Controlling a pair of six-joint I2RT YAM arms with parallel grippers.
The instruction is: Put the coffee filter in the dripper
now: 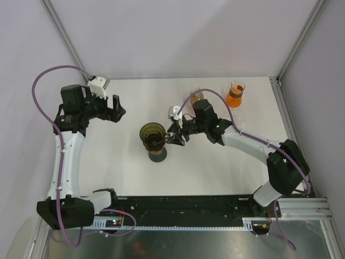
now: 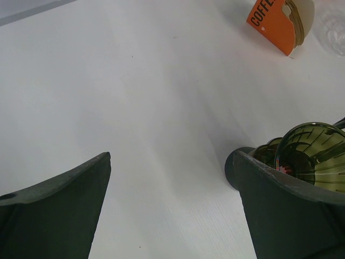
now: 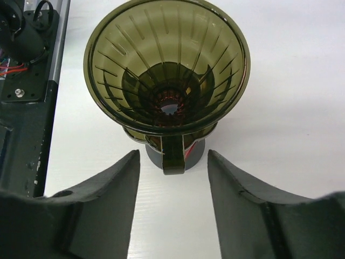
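The dark green see-through dripper stands on a dark base mid-table, with no filter inside. Its handle points at my right gripper, which is open and empty; the handle sits between the fingertips, touching neither. The coffee filters sit in an orange "COFFEE" holder at the back, also seen in the left wrist view. My left gripper is open and empty above bare table, left of the dripper.
A clear glass with orange content stands at the back right, next to the filter holder. The black rail with the arm bases runs along the near edge. Grey walls enclose the white table.
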